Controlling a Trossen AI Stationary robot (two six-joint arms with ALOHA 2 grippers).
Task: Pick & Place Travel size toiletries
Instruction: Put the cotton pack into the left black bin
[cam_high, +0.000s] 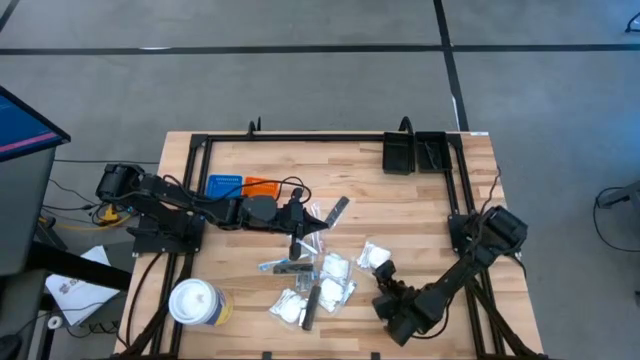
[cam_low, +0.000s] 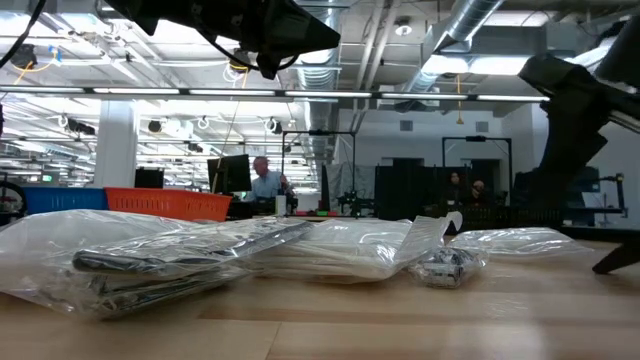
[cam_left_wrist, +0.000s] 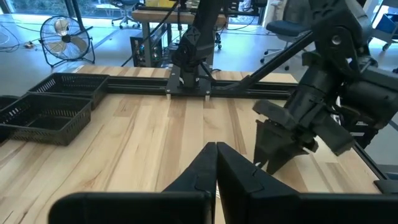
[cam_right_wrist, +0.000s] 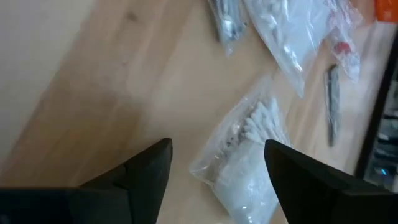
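Observation:
The travel size toiletries (cam_high: 315, 275) lie in a loose heap mid-table: crinkly clear packets with white contents, some with dark sticks. My right gripper (cam_high: 385, 272) is open and slants down at the heap's right side. In the right wrist view its fingers (cam_right_wrist: 149, 171) stand on either side of a clear packet of white swabs (cam_right_wrist: 249, 140); I see no touch. My left gripper (cam_high: 308, 215) hovers shut above the heap's far side, holding nothing. Its shut fingertips (cam_left_wrist: 216, 155) point toward the right arm (cam_left_wrist: 323, 93). In the low view the packets (cam_low: 200, 255) rest flat on the wood.
A blue tray (cam_high: 224, 185) and an orange tray (cam_high: 262, 184) sit under the left arm. A round white lidded cup (cam_high: 193, 301) stands at the near left. Black mesh baskets (cam_high: 414, 151) sit at the far right. Bare wood lies between the heap and the baskets.

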